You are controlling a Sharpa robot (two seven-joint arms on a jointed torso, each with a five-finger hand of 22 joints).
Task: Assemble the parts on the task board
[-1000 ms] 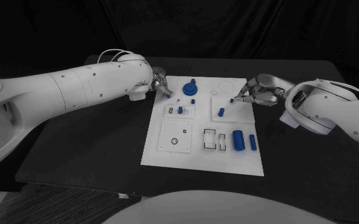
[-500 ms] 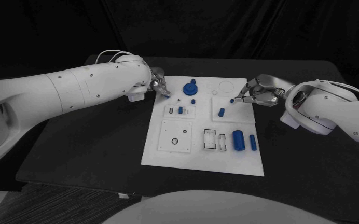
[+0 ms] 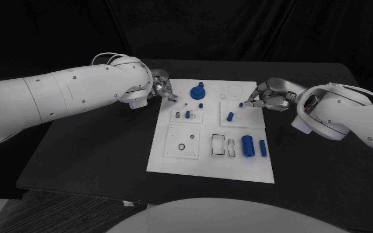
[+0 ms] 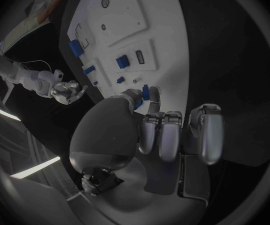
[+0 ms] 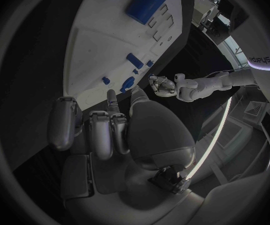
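My left hand pinched a small blue part (image 3: pixel 241 104) over the task board (image 3: pixel 204 163), seemingly for insertion; right hand grasp indeterminate.

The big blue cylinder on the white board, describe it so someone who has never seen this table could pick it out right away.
Start at the white task board in the middle of the black table and go to its near right part. There the big blue cylinder lies on its side, just right of two empty rectangular slots. It is the thickest blue part there, plainly fatter than the slim blue pin lying on its right.
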